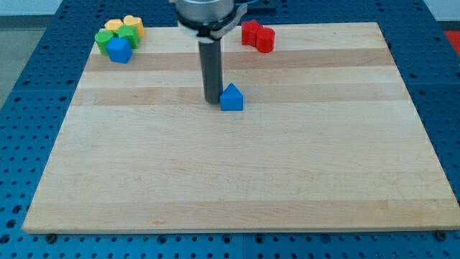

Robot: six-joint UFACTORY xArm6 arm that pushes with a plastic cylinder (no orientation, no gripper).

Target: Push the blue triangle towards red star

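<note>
At the view's top left corner of the bench a cluster sits tight together: a yellow block, a second yellow block, a green block, another green block and a blue block in front; exact shapes are hard to make out. Moving right, my tip stands just to the view's left of the blue triangle, touching it or nearly so. There is no hand on this rig, only the rod, so nothing is spread or pinched. The blue triangle lies near the bench's middle, somewhat toward the view's top. Further right and up, the red star sits close against a red block, well apart from the triangle. Judgement: the push is at its contact stage. From this side the tip would drive the triangle rightward only; the next move calls for working round to the triangle's lower left, then pushing up and slightly right.
</note>
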